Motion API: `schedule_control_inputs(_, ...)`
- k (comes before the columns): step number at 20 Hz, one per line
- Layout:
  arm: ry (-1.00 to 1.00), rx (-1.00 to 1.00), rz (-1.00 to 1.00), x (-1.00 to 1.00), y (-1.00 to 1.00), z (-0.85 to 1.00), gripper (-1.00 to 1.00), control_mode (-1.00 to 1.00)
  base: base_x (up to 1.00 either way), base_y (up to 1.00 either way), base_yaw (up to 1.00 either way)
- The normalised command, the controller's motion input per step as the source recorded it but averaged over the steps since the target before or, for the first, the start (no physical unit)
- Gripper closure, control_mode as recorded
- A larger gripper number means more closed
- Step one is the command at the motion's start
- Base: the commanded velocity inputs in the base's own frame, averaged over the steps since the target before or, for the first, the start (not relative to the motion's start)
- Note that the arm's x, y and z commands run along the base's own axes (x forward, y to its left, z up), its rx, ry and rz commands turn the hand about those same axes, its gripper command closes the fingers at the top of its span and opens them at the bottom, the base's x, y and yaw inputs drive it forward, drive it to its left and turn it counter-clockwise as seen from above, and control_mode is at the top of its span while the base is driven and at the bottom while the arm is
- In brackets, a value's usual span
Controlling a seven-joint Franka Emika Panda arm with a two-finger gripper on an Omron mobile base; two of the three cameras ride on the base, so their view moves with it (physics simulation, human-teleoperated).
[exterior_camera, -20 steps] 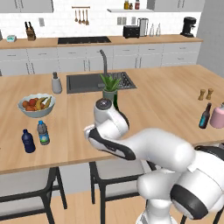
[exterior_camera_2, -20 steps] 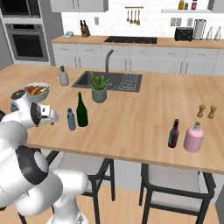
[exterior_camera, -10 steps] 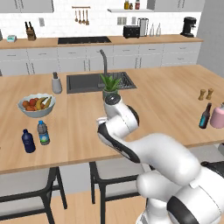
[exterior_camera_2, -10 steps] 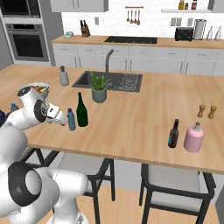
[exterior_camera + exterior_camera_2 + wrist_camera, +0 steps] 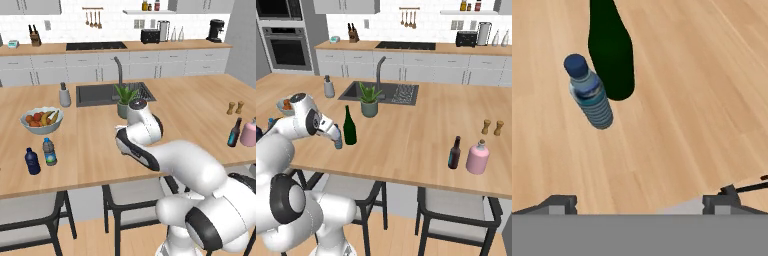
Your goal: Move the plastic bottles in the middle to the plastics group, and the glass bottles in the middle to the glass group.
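Note:
The tall dark-green glass bottle (image 5: 349,126) (image 5: 611,55) stands mid-counter. Close beside it is a small clear plastic bottle (image 5: 338,143) (image 5: 589,95) with a blue cap. My gripper (image 5: 640,204) is open and holds nothing; both bottles lie ahead of its fingertips (image 5: 559,202), apart from them. In the right base view the hand (image 5: 331,132) reaches toward the small bottle from the left. Another clear plastic bottle (image 5: 49,151) stands by the squat dark-blue bottle (image 5: 32,161) at the counter's left. The slim dark bottle with a blue label (image 5: 233,132) (image 5: 455,152) stands at the right.
A pink bottle (image 5: 477,157) and two wooden shakers (image 5: 492,127) stand near the slim dark bottle. A fruit bowl (image 5: 41,120), soap dispenser (image 5: 65,95), potted plant (image 5: 369,100) and sink (image 5: 110,93) lie further back. Stools stand under the counter's near edge (image 5: 406,175).
The arm has swung its hand out over the counter toward the green bottle and the small water bottle. The jaws stay open. No bottle has moved.

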Motion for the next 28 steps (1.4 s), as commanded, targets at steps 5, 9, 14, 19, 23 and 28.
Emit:
schedule_control_inputs(5, 0.08, 0.00, 0.01, 0.61, 0.01, -0.03, -1.00, -1.00, 0.00, 0.00, 0.00)
schedule_control_inputs(9, 0.02, 0.00, 0.00, 0.26, 0.00, -0.01, -1.00, -1.00, 0.00, 0.00, 0.00)
schedule_control_inputs(14, 0.00, 0.01, 0.01, 0.19, 0.06, -0.18, -1.00, -1.00, 0.00, 0.00, 0.00)
schedule_control_inputs(19, 0.00, 0.04, 0.03, 0.18, 0.01, -0.11, -1.00, -1.00, 0.00, 0.00, 0.00)
schedule_control_inputs(23, 0.00, 0.02, 0.01, 0.24, 0.00, -0.22, -1.00, -1.00, 0.00, 0.00, 0.00)
schedule_control_inputs(28, 0.00, 0.00, 0.00, 0.21, 0.00, -0.12, -1.00, -1.00, 0.00, 0.00, 0.00)
